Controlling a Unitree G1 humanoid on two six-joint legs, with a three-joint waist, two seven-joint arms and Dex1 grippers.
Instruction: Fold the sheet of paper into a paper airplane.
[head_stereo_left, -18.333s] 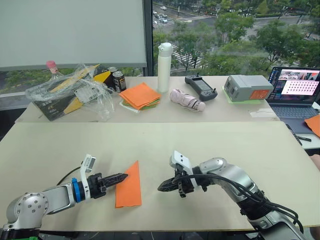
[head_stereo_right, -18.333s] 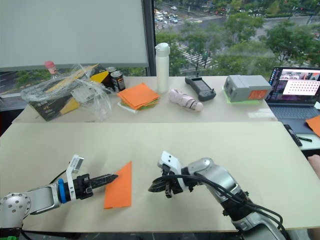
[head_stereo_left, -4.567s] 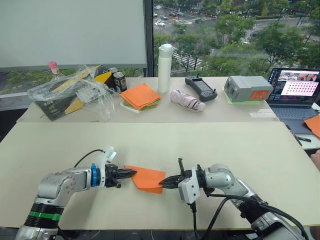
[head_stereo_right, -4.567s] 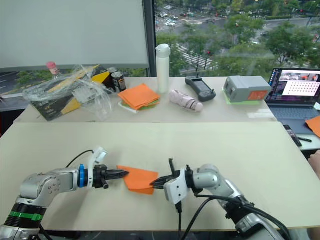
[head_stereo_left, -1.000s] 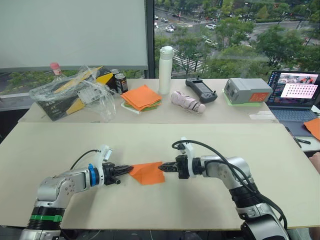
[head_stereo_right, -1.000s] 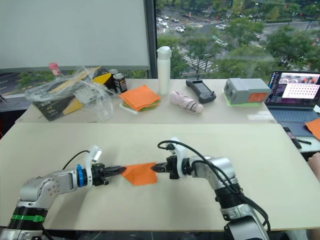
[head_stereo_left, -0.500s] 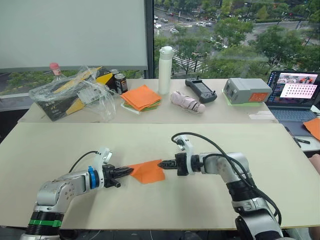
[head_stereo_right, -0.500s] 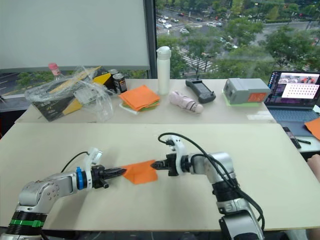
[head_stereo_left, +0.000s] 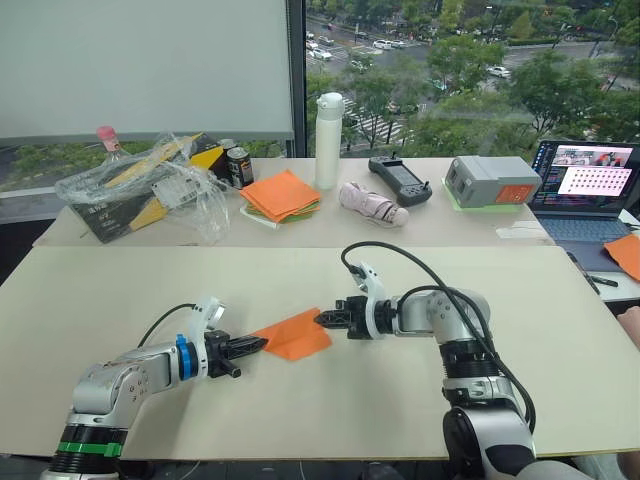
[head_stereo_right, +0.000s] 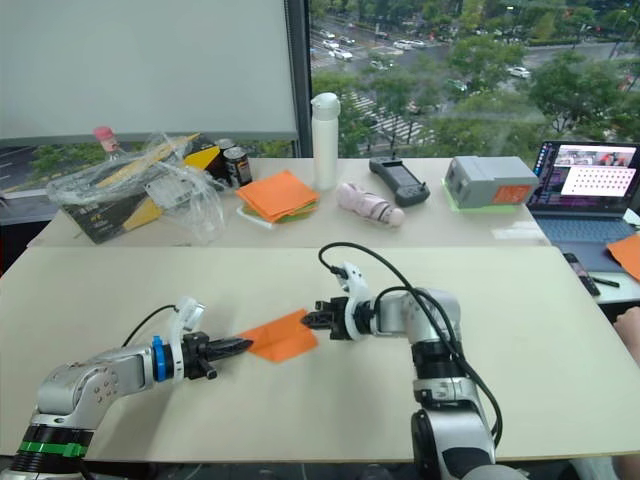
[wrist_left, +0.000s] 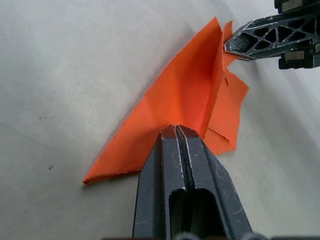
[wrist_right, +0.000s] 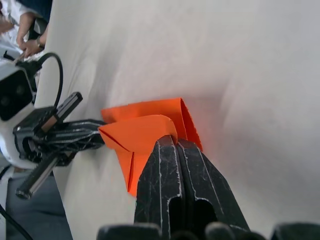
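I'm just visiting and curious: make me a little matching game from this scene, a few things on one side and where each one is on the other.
Things:
1. sheet of paper
2. white bottle
3. laptop
4. pile of orange and green sheets

Places:
A. far table, at the robot's right edge
B. near table, pinched between the left gripper and the right gripper
C. far table, standing upright by the window
D. far table, lying flat to the left of the bottle

Pairs: 1-B, 2-C, 3-A, 4-D

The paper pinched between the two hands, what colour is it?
The sheet of paper is plain bright orange, with no pattern. It shows best in the left wrist view.
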